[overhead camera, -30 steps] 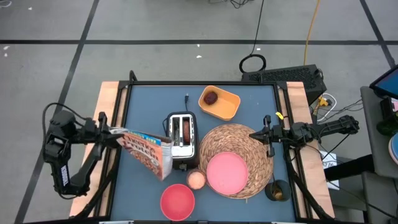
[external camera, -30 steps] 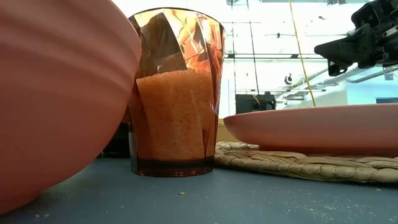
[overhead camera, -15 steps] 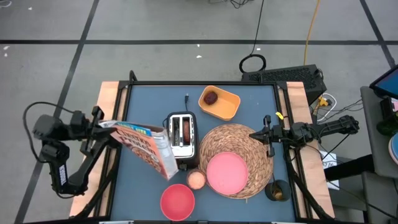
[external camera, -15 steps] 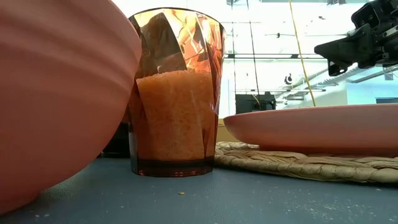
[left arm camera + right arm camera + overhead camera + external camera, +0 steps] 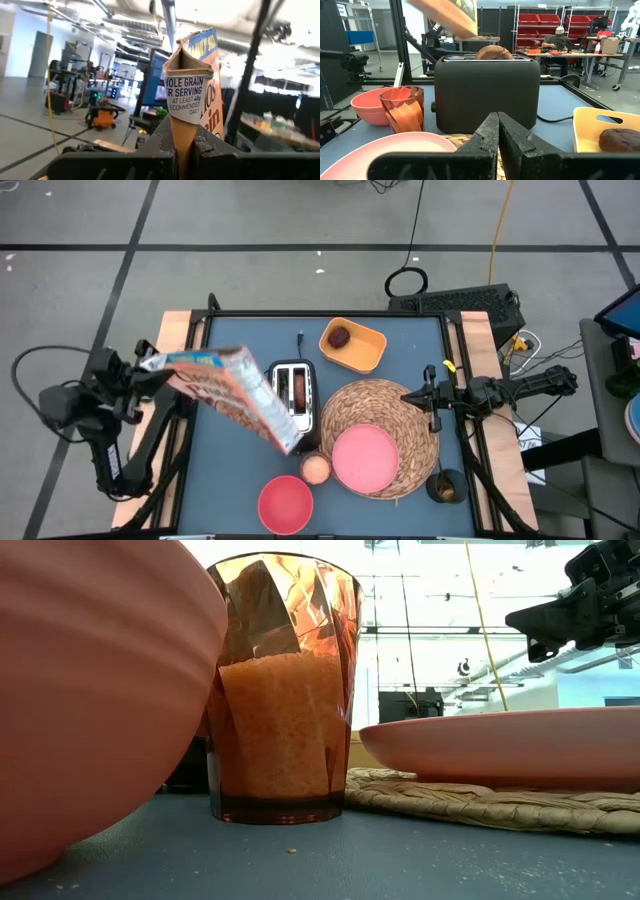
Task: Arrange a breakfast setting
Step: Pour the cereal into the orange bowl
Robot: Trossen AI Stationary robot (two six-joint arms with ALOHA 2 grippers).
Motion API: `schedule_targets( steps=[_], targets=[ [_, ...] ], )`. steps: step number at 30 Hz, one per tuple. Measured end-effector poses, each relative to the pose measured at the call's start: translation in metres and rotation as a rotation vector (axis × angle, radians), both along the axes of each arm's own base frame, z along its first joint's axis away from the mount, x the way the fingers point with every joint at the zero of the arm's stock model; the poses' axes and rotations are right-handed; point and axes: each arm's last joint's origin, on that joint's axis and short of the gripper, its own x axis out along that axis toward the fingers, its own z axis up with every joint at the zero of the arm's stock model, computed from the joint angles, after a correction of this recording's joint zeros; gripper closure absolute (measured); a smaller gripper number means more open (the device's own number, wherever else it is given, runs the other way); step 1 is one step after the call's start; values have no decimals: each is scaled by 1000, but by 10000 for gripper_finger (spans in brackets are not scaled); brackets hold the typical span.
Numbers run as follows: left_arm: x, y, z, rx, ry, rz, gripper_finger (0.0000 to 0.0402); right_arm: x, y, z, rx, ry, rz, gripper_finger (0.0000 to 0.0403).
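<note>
A cereal box [image 5: 232, 390] is held clamped in the left gripper [image 5: 140, 375], tilted in the air over the table's left side with its lower end above the toaster [image 5: 292, 394]. On the placemat [image 5: 385, 405] sits the plate [image 5: 364, 458], while the bowl [image 5: 285, 504] and a cup [image 5: 315, 469] stand beside it. The bread [image 5: 494, 53] is seen in the toaster, the fruit [image 5: 340, 337] in a yellow dish [image 5: 366, 352], and the right gripper [image 5: 406, 399] is pressed shut and empty at the placemat's right edge

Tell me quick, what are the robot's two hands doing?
Left gripper: closed on the cereal box, holding it up over the table.
Right gripper: closed, empty, above the placemat's edge.
</note>
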Motion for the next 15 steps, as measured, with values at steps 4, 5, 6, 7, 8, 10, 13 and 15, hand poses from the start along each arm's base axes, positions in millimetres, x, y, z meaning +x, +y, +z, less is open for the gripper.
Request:
schedule_targets(
  steps=[4, 5, 6, 7, 8, 10, 13, 15],
  targets=[
    [6, 20, 14, -35, 21, -16, 399, 0, 0, 0, 1, -2, 0, 403],
    [8, 25, 16, -39, 25, -7, 399, 0, 0, 0, 1, -3, 0, 403],
    [8, 32, 19, -43, 20, -2, 399, 0, 0, 0, 3, -3, 0, 403],
    [9, 39, 22, -54, 20, -2, 399, 0, 0, 0, 12, -3, 0, 403],
    [10, 46, 23, -63, 22, 0, 399, 0, 0, 0, 23, -4, 1, 403],
    [11, 59, 27, -67, 21, 2, 399, 0, 0, 1, 46, -7, 1, 403],
    [13, 77, 31, -78, 22, 2, 399, 0, 0, 1, 61, -11, 1, 403],
    [14, 89, 34, -81, 23, -2, 399, 0, 0, 1, 59, -11, 1, 403]
  ],
)
